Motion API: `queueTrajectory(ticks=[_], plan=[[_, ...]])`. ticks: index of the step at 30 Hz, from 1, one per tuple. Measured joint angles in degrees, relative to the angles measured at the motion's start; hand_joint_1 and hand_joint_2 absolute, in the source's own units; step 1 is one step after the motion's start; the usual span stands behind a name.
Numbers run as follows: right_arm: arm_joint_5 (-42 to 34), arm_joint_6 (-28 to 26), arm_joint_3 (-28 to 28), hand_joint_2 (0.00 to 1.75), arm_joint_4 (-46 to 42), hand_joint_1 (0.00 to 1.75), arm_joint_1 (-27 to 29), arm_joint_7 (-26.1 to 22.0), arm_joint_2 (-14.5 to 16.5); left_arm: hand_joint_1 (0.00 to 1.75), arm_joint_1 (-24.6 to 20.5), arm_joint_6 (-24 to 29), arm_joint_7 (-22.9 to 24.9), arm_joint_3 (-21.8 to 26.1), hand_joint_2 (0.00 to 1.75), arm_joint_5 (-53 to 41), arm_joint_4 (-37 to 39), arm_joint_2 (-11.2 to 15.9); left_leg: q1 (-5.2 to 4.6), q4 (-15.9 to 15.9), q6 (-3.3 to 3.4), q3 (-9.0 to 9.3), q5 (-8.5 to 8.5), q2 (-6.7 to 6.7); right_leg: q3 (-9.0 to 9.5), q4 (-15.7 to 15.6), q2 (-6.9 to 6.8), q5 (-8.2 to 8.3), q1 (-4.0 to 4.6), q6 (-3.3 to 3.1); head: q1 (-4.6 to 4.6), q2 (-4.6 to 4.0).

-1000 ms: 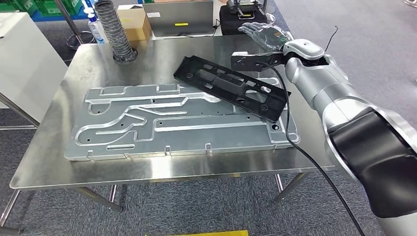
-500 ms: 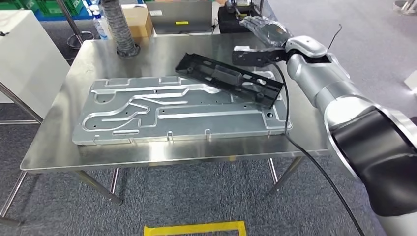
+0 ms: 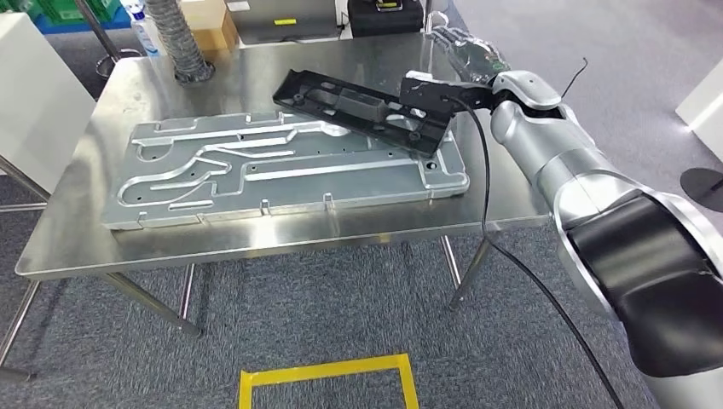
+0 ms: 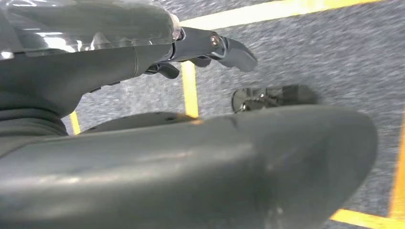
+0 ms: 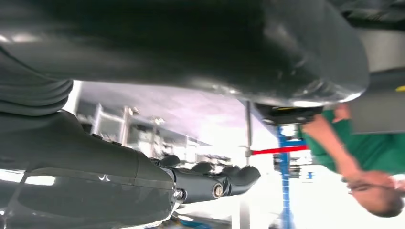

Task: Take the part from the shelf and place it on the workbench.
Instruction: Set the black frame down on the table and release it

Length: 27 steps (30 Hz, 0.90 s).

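Part (image 3: 362,109), a long black perforated piece, lies tilted across the far edge of the grey metal plate (image 3: 281,175) on the workbench (image 3: 256,243), its near end propped on the plate, so it could slide or tip if nudged. Just beyond that end the right hand (image 3: 465,53) hovers past the table's far corner, apart from the part, fingers spread and holding nothing; a careless withdrawal might clip it. Left hand (image 4: 210,47) hangs by the floor, fingers loosely curled, empty

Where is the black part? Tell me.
In the head view, the black part lies tilted across the far right of the aluminium plate, just beside the right robot hand.
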Motion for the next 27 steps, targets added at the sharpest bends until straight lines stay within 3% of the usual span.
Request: queueTrajectory(ticks=[3,4,5,6,9,11,13,14,15,18,19,21,22,23,24,25,26,27], plan=[[-1.00,-3.02,-2.96,0.00,0.04,0.00,2.80,0.91,-0.29,0.00,0.61,-0.08,-0.04,0.39,0.00,0.05,0.00,0.01,0.17,11.08,0.17,-2.08,-7.10,-1.14,-1.37,-0.04,0.81,1.38,0.20,-0.45,0.00,0.00],[-1.14,-3.82,-3.91,0.00,0.03,0.00,4.03,1.31,-0.36,0.00,0.70,-0.12,-0.05,0.49,0.00,0.02,0.00,0.03,0.15,13.31,0.32,-1.90,-7.98,-1.25,-1.87,-0.03,1.17,1.79,0.35,-0.51,0.00,0.00],[-1.25,-4.55,-4.94,0.00,0.01,0.00,5.32,1.74,-0.39,0.00,0.75,-0.16,-0.06,0.56,0.00,-0.03,0.00,0.06,0.06,13.39,0.64,-0.73,-7.84,-1.31,-2.31,-0.02,1.59,2.16,0.51,-0.54,0.00,0.00],[-1.34,-5.21,-6.03,0.00,-0.03,0.00,6.62,2.11,-0.39,0.00,0.77,-0.20,-0.06,0.61,0.00,-0.09,0.00,0.13,-0.14,11.19,1.17,1.41,-6.80,-1.35,-2.65,-0.01,2.02,2.47,0.65,-0.55,0.00,0.00],[-1.56,-6.73,-9.82,0.00,-0.27,0.00,10.45,2.70,-0.49,0.00,0.75,-0.31,-0.05,0.62,0.00,-0.37,0.00,0.54,-1.30,0.54,3.21,8.91,-3.91,-0.95,-3.13,-0.26,2.68,3.24,0.65,-0.30,0.00,0.00],[-1.48,-7.17,-12.23,0.00,-0.71,0.00,13.21,2.90,-0.61,0.00,0.75,-0.39,-0.05,0.63,0.00,-0.56,0.00,0.84,-1.81,-1.94,3.60,10.49,-3.62,-1.54,-3.40,-0.89,2.91,4.16,0.12,0.39,0.01,0.00],[-1.20,-7.25,-14.62,0.00,-1.55,0.00,15.58,3.03,-0.59,0.00,0.83,-0.46,-0.08,0.65,0.00,-0.63,0.00,1.03,-1.84,-3.88,3.58,10.44,-2.04,-2.65,-3.63,-1.97,3.19,5.21,-0.32,1.08,0.01,0.00],[-0.99,-7.24,-15.85,0.00,-2.06,0.00,16.30,3.06,-0.44,0.00,0.88,-0.50,-0.12,0.66,0.00,-0.64,0.00,1.10,-1.69,-5.67,3.43,10.76,-1.43,-2.53,-3.88,-2.26,2.94,5.07,-0.26,1.27,0.01,0.00],[-0.77,-7.23,-17.21,0.00,-2.60,0.00,16.73,3.08,-0.17,0.00,0.90,-0.54,-0.21,0.67,0.00,-0.64,-0.01,1.19,-1.57,-7.44,3.31,10.89,-0.78,-1.90,-4.52,-1.41,2.09,3.60,-0.04,1.40,0.05,0.00],[-0.22,-7.18,-20.93,0.00,-3.79,0.00,17.57,3.17,1.23,0.00,1.04,-0.61,-0.38,0.69,0.00,-0.68,-0.01,1.34,-1.50,-9.06,2.97,9.86,0.10,0.40,-7.95,8.06,-0.81,-4.18,0.47,1.85,0.20,0.00],[-0.14,-7.19,-21.85,0.00,-4.01,0.00,18.05,3.22,1.69,0.00,1.12,-0.66,-0.39,0.69,0.00,-0.69,0.00,1.34,-1.43,-8.74,2.77,9.22,0.36,0.99,-8.61,11.28,-1.08,-5.20,0.45,2.14,0.20,0.00],[-0.06,-7.21,-23.36,0.00,-4.42,0.00,18.96,3.32,2.43,0.00,1.15,-0.79,-0.39,0.69,0.00,-0.72,0.00,1.34,-0.98,-7.65,2.26,7.64,0.80,2.06,-7.63,12.94,-1.16,-3.61,0.12,3.06,0.20,0.00],[-0.04,-7.23,-23.96,0.00,-4.68,0.00,19.23,3.37,2.65,0.00,1.10,-0.85,-0.39,0.69,0.00,-0.73,0.00,1.34,-0.60,-6.82,1.91,6.63,0.95,2.48,-5.78,10.89,-1.14,-2.03,-0.27,3.73,0.20,0.00],[-0.01,-7.24,-24.48,0.00,-4.97,0.00,19.36,3.38,2.78,0.00,1.01,-0.89,-0.39,0.69,0.00,-0.73,-0.02,1.41,-0.29,-5.75,1.45,5.56,1.03,2.76,-3.31,7.31,-0.65,-1.54,-0.82,4.59,0.20,0.00],[0.02,-7.25,-24.90,0.00,-5.23,0.00,19.48,3.39,2.84,0.00,0.91,-0.91,-0.39,0.69,0.00,-0.73,-0.03,1.49,-0.06,-4.63,0.92,4.58,1.08,2.84,-1.27,4.27,0.18,-1.39,-1.02,4.73,0.19,0.00],[0.05,-7.27,-25.28,0.00,-5.49,0.00,19.67,3.40,2.85,0.00,0.83,-0.92,-0.39,0.69,0.00,-0.73,-0.03,1.58,0.14,-3.57,0.38,3.88,1.12,2.81,0.04,1.98,1.00,-1.77,-1.25,4.41,0.20,0.00],[0.09,-7.29,-25.66,0.00,-5.68,0.00,19.86,3.44,2.85,0.00,0.76,-0.92,-0.39,0.69,0.00,-0.74,-0.04,1.67,0.28,-2.76,-0.17,3.43,1.26,2.70,0.46,0.97,1.82,-2.25,-1.21,3.64,0.19,0.00],[0.16,-7.31,-26.02,0.00,-5.86,0.00,20.08,3.52,2.85,0.00,0.76,-0.93,-0.39,0.69,0.00,-0.75,-0.03,1.69,0.56,-2.28,-0.60,3.18,1.53,2.48,0.06,1.29,2.16,-1.91,-0.96,2.44,0.19,0.00]])
